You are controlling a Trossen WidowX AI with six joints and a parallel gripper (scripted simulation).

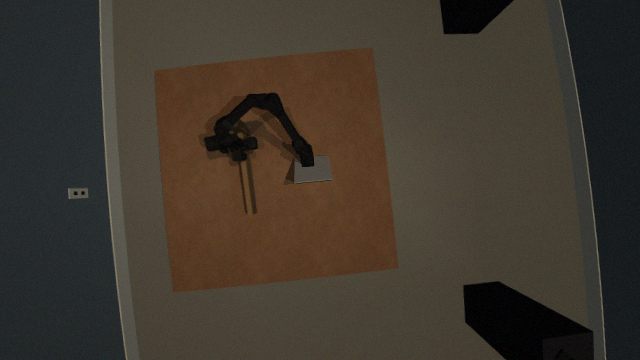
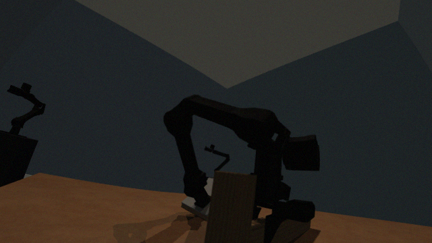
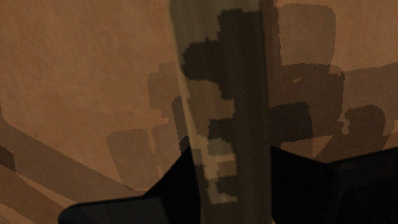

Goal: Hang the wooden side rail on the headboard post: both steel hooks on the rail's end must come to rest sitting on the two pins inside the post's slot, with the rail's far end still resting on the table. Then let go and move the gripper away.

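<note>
The wooden post (image 2: 233,206) stands upright in the foreground of the exterior view. The wooden rail (image 1: 248,192) (image 2: 297,227) (image 3: 225,115) extends from under the gripper, away from the post. My gripper (image 1: 240,152) (image 3: 218,145) is shut on the rail, with one dark finger on each side of it in the wrist view. It is close beside the post. In the top view the arm largely covers the post. The hooks, pins and slot are hidden, so I cannot tell whether they meet. Whether the far end touches the table is unclear.
The arm's base stands on a light grey plate (image 1: 320,172) (image 2: 189,203) on the orange table top (image 1: 325,225) (image 2: 84,202). Other arms stand on black pedestals (image 1: 520,315) (image 2: 13,158) beyond the table. Dark arm shadows fall around the rail.
</note>
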